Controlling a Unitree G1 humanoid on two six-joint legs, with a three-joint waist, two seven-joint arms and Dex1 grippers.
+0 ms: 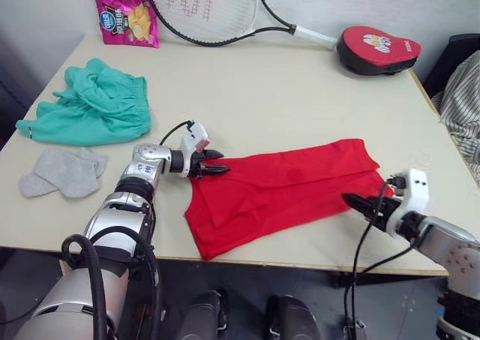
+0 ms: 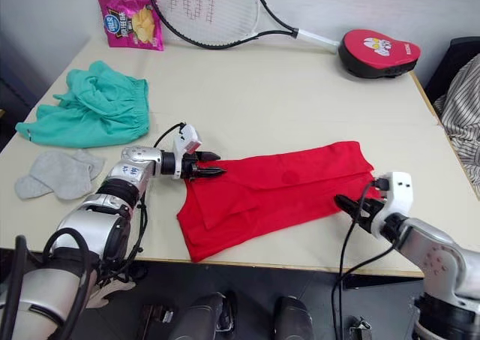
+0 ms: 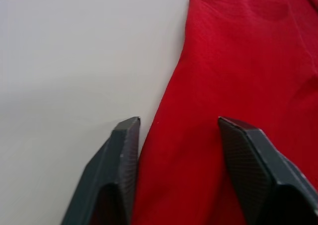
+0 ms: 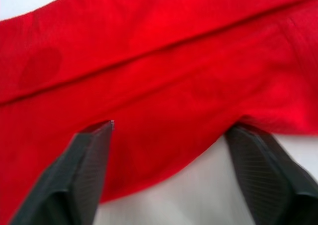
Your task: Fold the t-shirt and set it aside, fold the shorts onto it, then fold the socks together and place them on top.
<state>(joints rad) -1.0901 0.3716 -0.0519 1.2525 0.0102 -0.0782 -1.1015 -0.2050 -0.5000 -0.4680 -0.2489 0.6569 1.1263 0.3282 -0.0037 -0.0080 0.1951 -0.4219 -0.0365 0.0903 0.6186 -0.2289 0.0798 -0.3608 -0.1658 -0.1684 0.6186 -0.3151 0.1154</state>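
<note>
The bright red cotton t-shirt (image 1: 281, 191) lies as a long folded band near the desk's (image 1: 300, 85) front edge, with the left claw (image 1: 215, 164) and right claw (image 1: 361, 203) spread wide at opposite ends, seemingly poised to pinch and fold it.

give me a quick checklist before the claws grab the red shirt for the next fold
1. Left claw at the t-shirt edge, open: ok.
2. Right claw at the opposite edge, open: ok.
3. T-shirt already folded lengthwise into a long strip: ok.
4. Fabric between each claw's fingers: ok.
5. Shorts and socks lying apart from the t-shirt: ok.
6. Bare table beyond the shirt for setting aside: ok.
</note>
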